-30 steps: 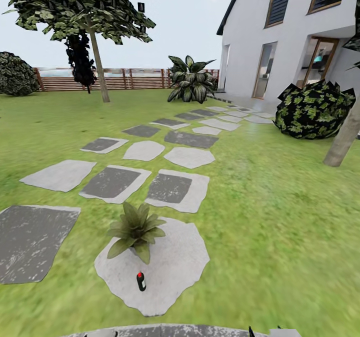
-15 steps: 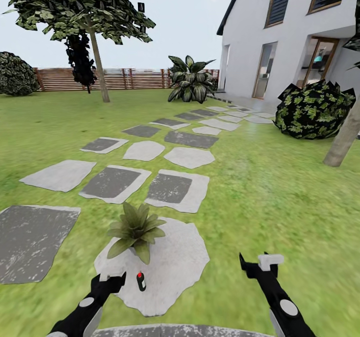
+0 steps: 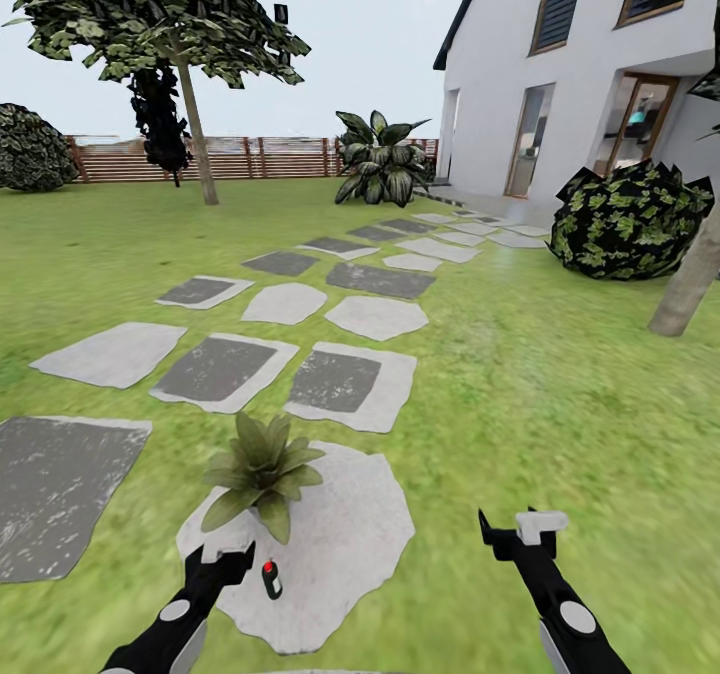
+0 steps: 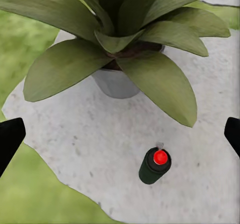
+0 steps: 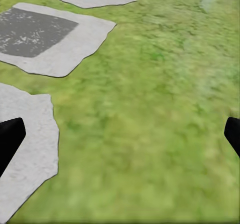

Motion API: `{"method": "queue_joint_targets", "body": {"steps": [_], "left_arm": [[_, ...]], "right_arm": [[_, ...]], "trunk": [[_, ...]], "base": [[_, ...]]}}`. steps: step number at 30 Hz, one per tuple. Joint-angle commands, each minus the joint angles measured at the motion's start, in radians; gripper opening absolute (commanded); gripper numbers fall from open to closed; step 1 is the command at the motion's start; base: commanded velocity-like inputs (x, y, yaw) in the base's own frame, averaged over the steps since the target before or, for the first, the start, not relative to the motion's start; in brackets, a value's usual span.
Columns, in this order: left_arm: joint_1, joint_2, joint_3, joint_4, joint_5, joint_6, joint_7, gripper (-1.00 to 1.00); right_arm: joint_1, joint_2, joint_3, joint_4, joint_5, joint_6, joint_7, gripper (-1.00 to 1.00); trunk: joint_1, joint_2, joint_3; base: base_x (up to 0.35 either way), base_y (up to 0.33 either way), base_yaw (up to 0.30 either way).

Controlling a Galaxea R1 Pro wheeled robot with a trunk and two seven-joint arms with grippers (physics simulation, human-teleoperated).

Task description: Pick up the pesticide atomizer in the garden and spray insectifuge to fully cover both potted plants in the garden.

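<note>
Pesticide atomizer (image 3: 271, 579) stands upright on the pale stepping stone (image 3: 350, 544), just before the potted plant (image 3: 260, 469). Both have slid lower-left as the camera shifted. Left hand (image 3: 227, 554) hangs open beside it; right hand (image 3: 520, 532) is open over the lawn (image 3: 560, 414).

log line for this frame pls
phase: approach | left gripper: open, beside pesticide atomizer | right gripper: open, over lawn | atomizer: upright, ungrasped

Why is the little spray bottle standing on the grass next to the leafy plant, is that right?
Not quite. The spray bottle stands next to the leafy plant, but on the pale stepping stone, not the grass. The left wrist view shows it.
</note>
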Motion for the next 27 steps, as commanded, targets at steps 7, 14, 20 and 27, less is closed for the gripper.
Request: {"method": "queue_joint_targets", "body": {"steps": [7, 14, 20, 27], "left_arm": [[0.001, 0.001, 0.011, 0.001, 0.005, -0.005, 0.01, 1.0], [0.001, 0.007, 0.012, 0.002, 0.003, -0.008, 0.002, 1.0], [0.014, 0.003, 0.006, 0.002, 0.0, -0.008, -0.057, 1.0], [0.018, -0.001, 0.008, 0.011, 0.009, -0.01, -0.062, 1.0]], "right_arm": [[0.0, 0.0, 0.001, 0.006, 0.001, -0.003, 0.0, 1.0], [0.0, 0.002, 0.001, 0.007, 0.001, -0.003, 0.0, 1.0], [0.0, 0.002, 0.001, 0.009, 0.0, -0.002, -0.001, 1.0], [0.0, 0.002, 0.0, 0.011, -0.001, -0.002, -0.001, 1.0]], "trunk": [[0.0, 0.0, -0.001], [0.0, 0.0, -0.004], [0.008, -0.014, -0.011], [0.034, -0.063, -0.043]], "base": [[0.128, -0.122, 0.0], [0.131, -0.116, 0.083], [0.003, -0.002, 0.014], [0.0, 0.0, 0.0]]}}
